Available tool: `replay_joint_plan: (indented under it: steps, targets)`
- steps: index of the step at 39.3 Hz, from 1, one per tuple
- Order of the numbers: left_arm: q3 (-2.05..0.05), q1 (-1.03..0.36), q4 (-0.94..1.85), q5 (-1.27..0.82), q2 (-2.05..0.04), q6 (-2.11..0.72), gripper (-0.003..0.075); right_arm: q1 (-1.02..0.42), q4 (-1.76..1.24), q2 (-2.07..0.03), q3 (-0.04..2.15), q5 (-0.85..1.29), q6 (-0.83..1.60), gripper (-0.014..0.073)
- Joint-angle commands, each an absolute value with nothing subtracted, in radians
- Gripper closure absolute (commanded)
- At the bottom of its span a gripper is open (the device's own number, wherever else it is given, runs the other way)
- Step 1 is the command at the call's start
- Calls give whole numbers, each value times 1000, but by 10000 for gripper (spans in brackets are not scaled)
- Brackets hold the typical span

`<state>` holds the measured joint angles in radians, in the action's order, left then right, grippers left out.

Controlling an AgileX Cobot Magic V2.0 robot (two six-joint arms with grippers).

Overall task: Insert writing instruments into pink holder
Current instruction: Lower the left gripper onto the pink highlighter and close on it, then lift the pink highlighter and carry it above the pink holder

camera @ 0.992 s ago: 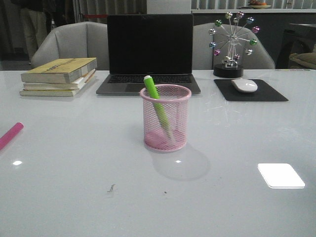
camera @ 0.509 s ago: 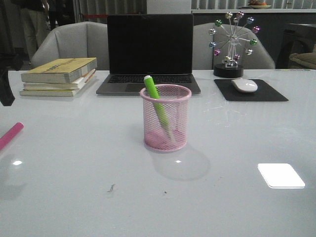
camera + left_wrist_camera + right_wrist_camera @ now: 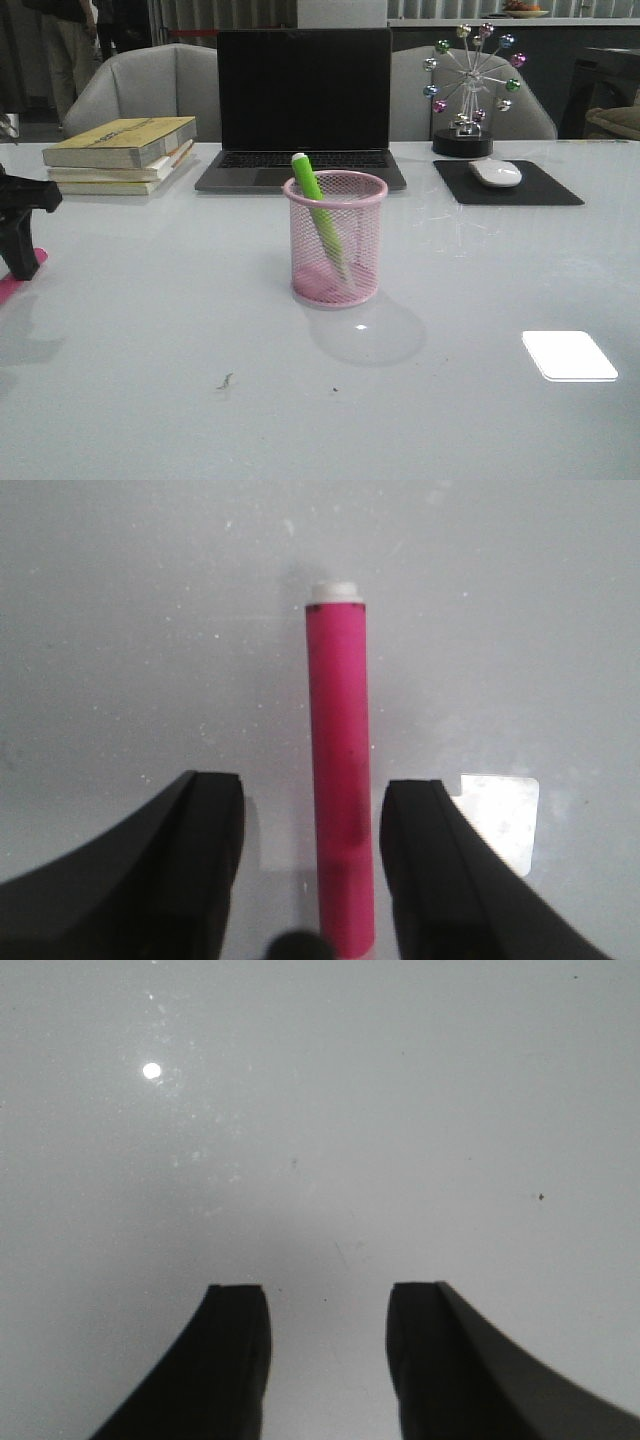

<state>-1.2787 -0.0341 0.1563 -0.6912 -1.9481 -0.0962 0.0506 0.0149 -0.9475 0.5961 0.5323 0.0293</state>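
Observation:
The pink holder [image 3: 335, 240] stands upright mid-table with the lime green highlighter [image 3: 312, 196] leaning inside it, its tip above the rim. The magenta highlighter [image 3: 340, 780] lies flat on the table at the far left edge [image 3: 12, 287]. My left gripper [image 3: 312, 795] is open and straddles that pen, one finger on each side with a gap to both; in the front view it shows as a dark shape [image 3: 22, 225] over the pen. My right gripper [image 3: 328, 1300] is open above bare table, holding nothing, and is out of the front view.
Behind the holder sits an open laptop [image 3: 303, 105]. A stack of books [image 3: 118, 154] lies at the back left. A mouse [image 3: 495, 173] on a black pad [image 3: 510, 185] and a ball ornament [image 3: 468, 85] are at the back right.
My left gripper has come into the front view at the left edge and lowered over the magenta highlighter. The holder and green highlighter have not moved.

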Motion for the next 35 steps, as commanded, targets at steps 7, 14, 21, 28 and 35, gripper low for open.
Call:
replay_joint_plan:
  steps: [7, 14, 21, 28, 35]
  targets:
    - [-1309, -37, 163, -654, -1929, -94, 327, 57, 26, -934, 621, 482, 37, 187]
    - [-1309, -37, 163, -665, -1968, -94, 327, 57, 26, -934, 621, 486, 37, 187]
    - [-1309, -39, 163, -689, -1990, -94, 353, 57, 26, -934, 621, 488, 37, 187]
    - [-1309, -43, 163, -702, -1990, -94, 510, 57, 26, -934, 621, 488, 37, 187]
    - [-1309, -51, 163, -724, -1990, -94, 626, 57, 26, -934, 621, 490, 37, 187]
